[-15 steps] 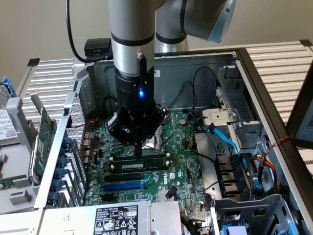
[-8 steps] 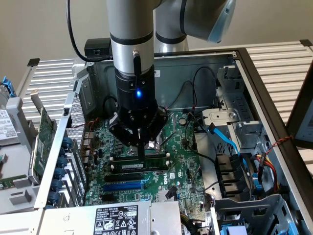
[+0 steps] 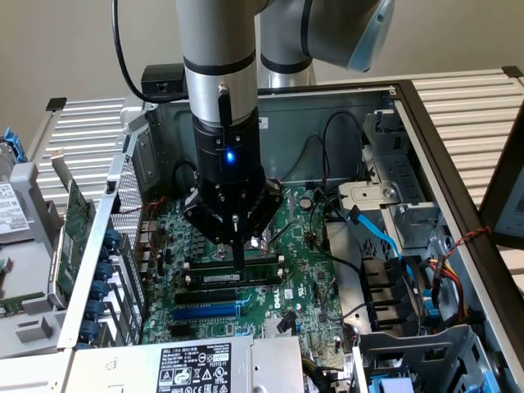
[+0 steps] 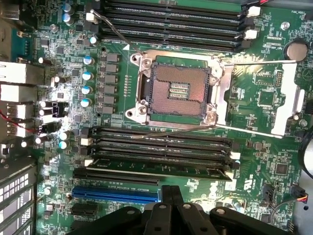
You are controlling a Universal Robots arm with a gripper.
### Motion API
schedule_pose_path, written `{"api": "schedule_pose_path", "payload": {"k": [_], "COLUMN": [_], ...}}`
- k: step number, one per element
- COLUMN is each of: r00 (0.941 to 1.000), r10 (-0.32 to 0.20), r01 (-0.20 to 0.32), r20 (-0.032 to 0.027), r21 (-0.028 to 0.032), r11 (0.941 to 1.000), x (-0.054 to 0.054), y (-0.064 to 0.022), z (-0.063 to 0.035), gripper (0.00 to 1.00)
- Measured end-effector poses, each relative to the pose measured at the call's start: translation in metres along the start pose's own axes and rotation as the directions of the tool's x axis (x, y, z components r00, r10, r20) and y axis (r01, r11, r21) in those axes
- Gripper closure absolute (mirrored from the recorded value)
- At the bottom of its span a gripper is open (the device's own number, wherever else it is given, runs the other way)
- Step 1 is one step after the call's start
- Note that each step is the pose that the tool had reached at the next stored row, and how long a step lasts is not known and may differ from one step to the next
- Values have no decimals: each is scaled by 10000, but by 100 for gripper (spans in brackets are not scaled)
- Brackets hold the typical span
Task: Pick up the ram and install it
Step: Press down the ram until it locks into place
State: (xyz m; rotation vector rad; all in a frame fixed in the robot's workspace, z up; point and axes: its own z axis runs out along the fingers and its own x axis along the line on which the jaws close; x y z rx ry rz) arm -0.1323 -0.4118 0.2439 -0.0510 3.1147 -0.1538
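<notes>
An open computer case holds a green motherboard with an empty CPU socket at its middle, black memory slots with white clips either side, a blue expansion slot, blue cables, a labelled power supply

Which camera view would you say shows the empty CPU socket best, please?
The wrist view: the CPU socket lies fully exposed there, its contact field and metal frame seen from straight above. In the exterior view the claw stands in front of that area, so little of the socket can be made out.
</notes>
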Motion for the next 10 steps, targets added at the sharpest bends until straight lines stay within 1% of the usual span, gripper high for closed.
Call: {"api": "schedule_pose_path", "payload": {"k": [3,4,10], "r00": [9994,9989,9988], "r10": [358,473,485], "r01": [-358,-473,-485], "r20": [17,6,5], "r21": [9,14,13], "r11": [9994,9989,9988], "x": [0,1,0], "y": [0,-1,0], "z": [0,-1,-1], "gripper": [89,89,89]}}
